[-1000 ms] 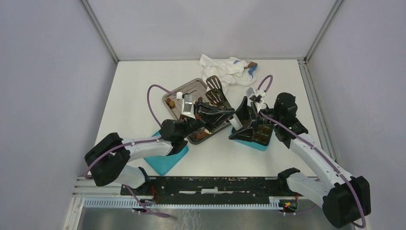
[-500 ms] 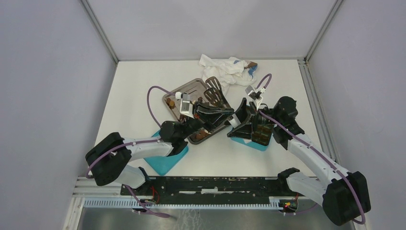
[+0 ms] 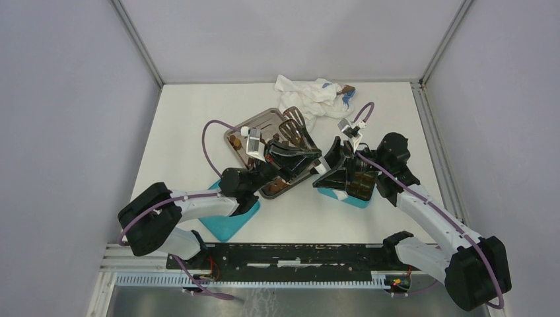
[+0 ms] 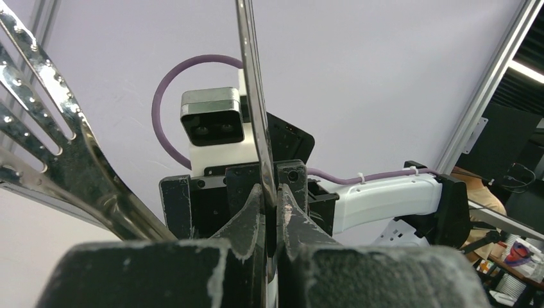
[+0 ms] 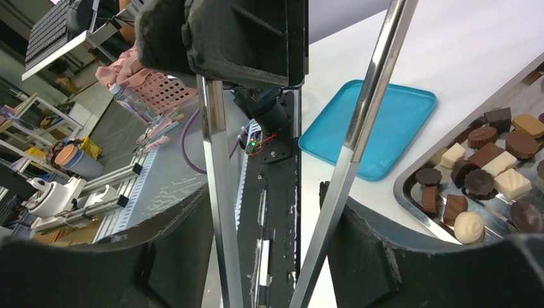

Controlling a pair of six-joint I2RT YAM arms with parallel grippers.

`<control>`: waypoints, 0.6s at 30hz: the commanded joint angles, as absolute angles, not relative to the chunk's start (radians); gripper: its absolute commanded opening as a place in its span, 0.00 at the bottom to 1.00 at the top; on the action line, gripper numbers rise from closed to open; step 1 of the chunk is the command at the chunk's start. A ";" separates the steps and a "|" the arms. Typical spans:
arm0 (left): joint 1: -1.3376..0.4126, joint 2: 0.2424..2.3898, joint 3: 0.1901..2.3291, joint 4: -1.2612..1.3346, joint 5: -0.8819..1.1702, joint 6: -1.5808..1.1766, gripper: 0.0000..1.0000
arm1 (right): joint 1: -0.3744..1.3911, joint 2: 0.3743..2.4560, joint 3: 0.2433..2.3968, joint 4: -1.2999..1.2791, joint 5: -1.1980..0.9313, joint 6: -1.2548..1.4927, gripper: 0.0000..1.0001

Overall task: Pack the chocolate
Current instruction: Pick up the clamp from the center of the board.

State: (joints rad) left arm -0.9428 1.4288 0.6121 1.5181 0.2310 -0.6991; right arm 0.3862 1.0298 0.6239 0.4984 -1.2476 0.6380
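1. My left gripper (image 4: 272, 192): matte black, scuffed fingers pressed fully together on one thin arm of the tongs (image 4: 256, 115). The polished steel strip runs edge-on up through the jaws.
2. Tongs, head end: a flat, slotted steel spatula blade (image 4: 58, 147), mirror-bright with rows of small raised bumps along its ribs. In the top view it lies over the far part of the tray.
3. My right gripper (image 5: 272, 212): jaws partway apart, straddling both steel arms of the tongs, one (image 5: 215, 179) close beside the left finger, the other (image 5: 359, 122) slanting up from near the right finger. I cannot tell whether the pads press on them.
4. Chocolates (image 5: 487, 160): small moulded pieces, dark brown, light brown and cream-white; square, round, fluted and one swirled. They lie loose in the metal tray (image 5: 401, 186), which is shallow and rectangular with a rolled, shiny rim.
5. Further dark pieces (image 3: 362, 181) sit in the teal box (image 3: 347, 198), directly beneath my right gripper.
6. Teal lid (image 5: 385, 128): smooth, square, with rounded corners and a raised lip. It lies flat on the white table (image 3: 185, 132) just beside the tray's near corner.
7. Cloth (image 3: 307, 96): white, crumpled, with blue marks, at the table's far edge beyond the tray.
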 commanded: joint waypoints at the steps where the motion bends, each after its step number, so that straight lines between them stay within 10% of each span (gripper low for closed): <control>1: -0.931 1.436 0.599 1.738 0.168 -0.698 0.02 | 0.395 1.022 0.632 0.534 -1.255 0.627 0.64; 18: -0.930 1.433 0.585 1.738 0.119 -0.688 0.02 | 0.396 1.014 0.595 0.600 -1.247 0.672 0.59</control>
State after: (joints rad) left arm -0.9432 1.4399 0.5980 1.5215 0.1928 -0.7074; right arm 0.3862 1.0298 0.5930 0.5282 -1.2179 0.6575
